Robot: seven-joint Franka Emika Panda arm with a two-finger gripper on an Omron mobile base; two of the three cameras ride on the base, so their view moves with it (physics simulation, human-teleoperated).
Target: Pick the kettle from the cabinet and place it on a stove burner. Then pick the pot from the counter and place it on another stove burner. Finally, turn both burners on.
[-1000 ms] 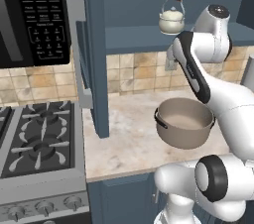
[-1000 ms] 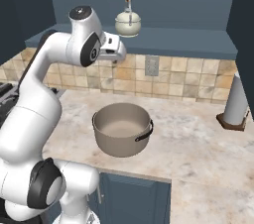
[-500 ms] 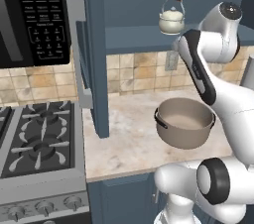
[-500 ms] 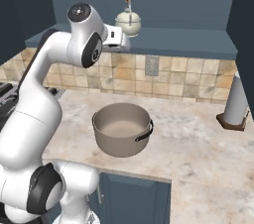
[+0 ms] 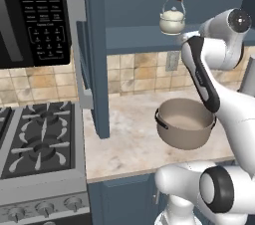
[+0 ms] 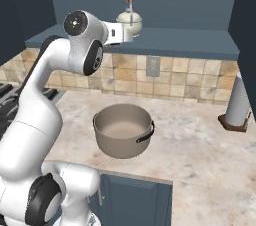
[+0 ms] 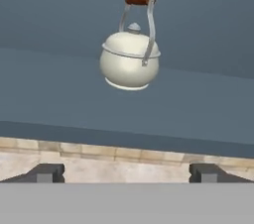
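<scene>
The small cream kettle (image 5: 173, 20) (image 6: 129, 22) (image 7: 130, 59) stands upright on the shelf of the open slate-blue cabinet (image 5: 144, 37), its wooden-barred handle up. My gripper (image 7: 126, 172) (image 6: 125, 33) is open and empty, level with the shelf's front edge, short of the kettle and pointing at it. The taupe pot (image 5: 185, 123) (image 6: 122, 130) sits on the marbled counter (image 5: 127, 144) below my arm. The black stove (image 5: 40, 142) lies at the left with bare burners (image 5: 42, 152).
The open cabinet door (image 5: 94, 50) with its grey bar handle hangs between stove and pot. A black microwave (image 5: 30, 15) hangs over the stove. Silver knobs (image 5: 45, 208) line the stove front. A grey cylinder on a brown base (image 6: 237, 105) stands at the counter's right.
My arm has lifted the hand up to the shelf's height and closer to the kettle. The jaws stayed open. Kettle and pot have not moved.
</scene>
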